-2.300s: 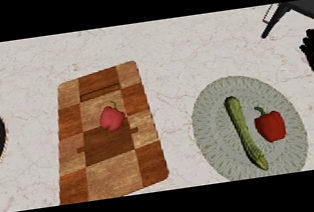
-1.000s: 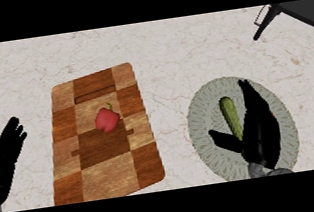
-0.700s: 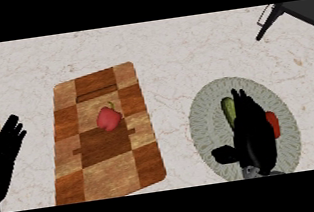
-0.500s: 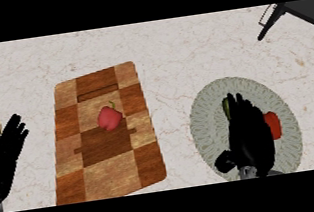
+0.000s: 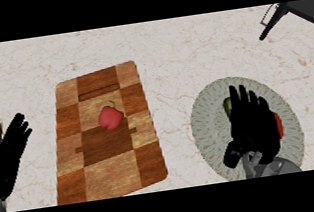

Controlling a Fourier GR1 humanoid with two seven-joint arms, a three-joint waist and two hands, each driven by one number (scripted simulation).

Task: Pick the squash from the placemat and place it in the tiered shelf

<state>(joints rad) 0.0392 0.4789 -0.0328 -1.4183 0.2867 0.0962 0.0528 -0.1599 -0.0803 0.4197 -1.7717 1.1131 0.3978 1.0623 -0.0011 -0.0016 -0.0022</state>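
Right hand (image 5: 251,122) with straight fingers spread wide over the round placemat (image 5: 209,128), squash (image 5: 228,104) a green sliver beside its fingers, mostly hidden beneath, red vegetable (image 5: 279,125) edge at its other side, left hand (image 5: 6,152) open, resting at the left edge, red pepper (image 5: 110,117) on the wooden board (image 5: 108,160), marble surface (image 5: 182,49).

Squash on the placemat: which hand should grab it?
Right, probably. The right hand is over the round placemat, covering the green squash. The left hand sits by the counter's left edge.
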